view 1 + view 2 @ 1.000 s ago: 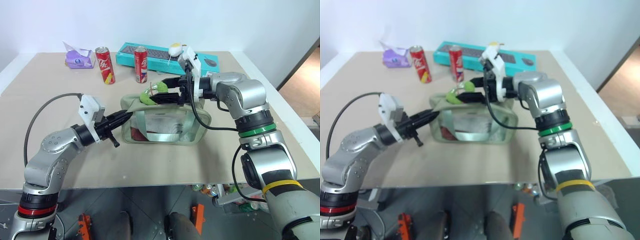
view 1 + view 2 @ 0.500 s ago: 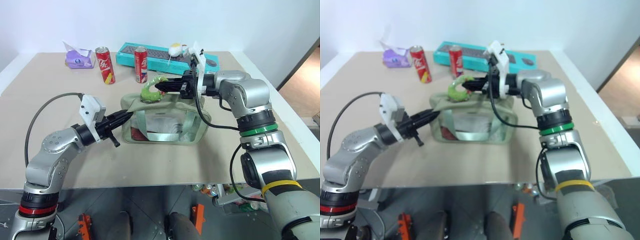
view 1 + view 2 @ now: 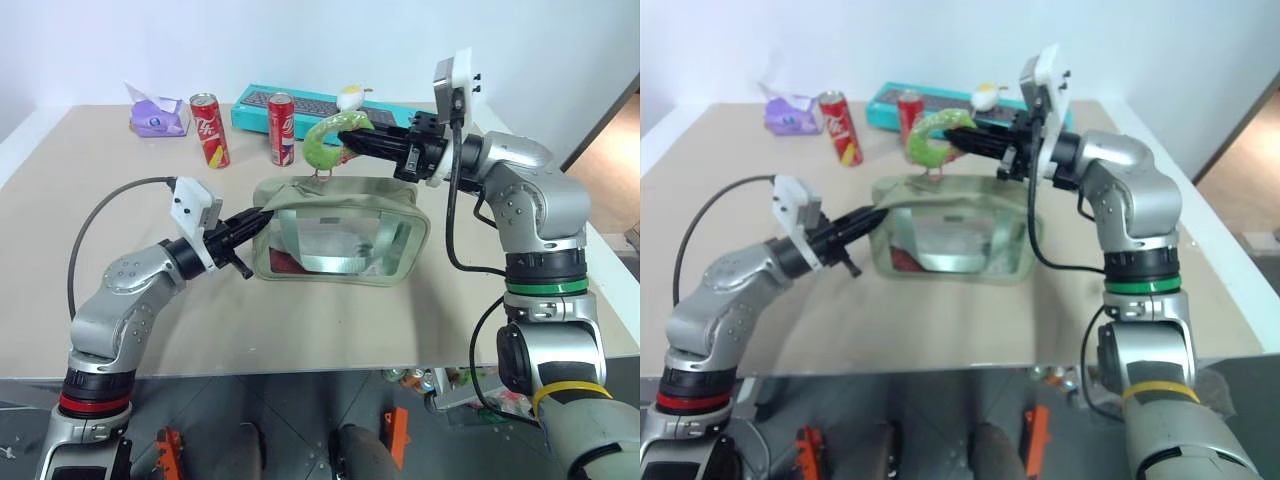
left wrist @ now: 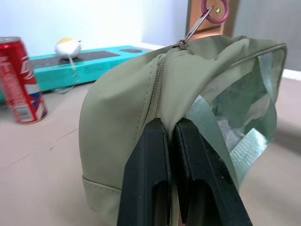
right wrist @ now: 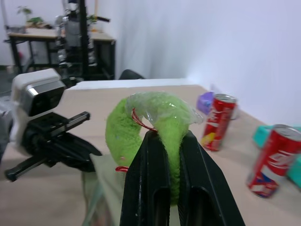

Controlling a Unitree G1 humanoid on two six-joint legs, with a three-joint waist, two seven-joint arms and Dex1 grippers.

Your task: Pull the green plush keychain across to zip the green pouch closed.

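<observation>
Pouch first: we see 1 sage-green pouch (image 3: 345, 232) with a clear window panel and a fabric strap, sitting near the middle of the desk (image 3: 450, 310). Our left gripper (image 3: 262, 213) has its 2 black fingers pressed together on the fabric at the pouch's left end. Our right gripper (image 3: 352, 139) is clamped on the 1 green plush keychain (image 3: 325, 143), which hangs in the air above the pouch's top edge, curled like a hook and joined to the zipper pull below it. Toward the desk's far edge we count 2 red soda cans (image 3: 210, 130), standing upright near each other, and 1 teal keyboard box (image 3: 330, 108) lying behind them. A small white and yellow round item (image 3: 349, 98) rests on that box. 1 purple packet (image 3: 158, 113) lies at the far left corner.
</observation>
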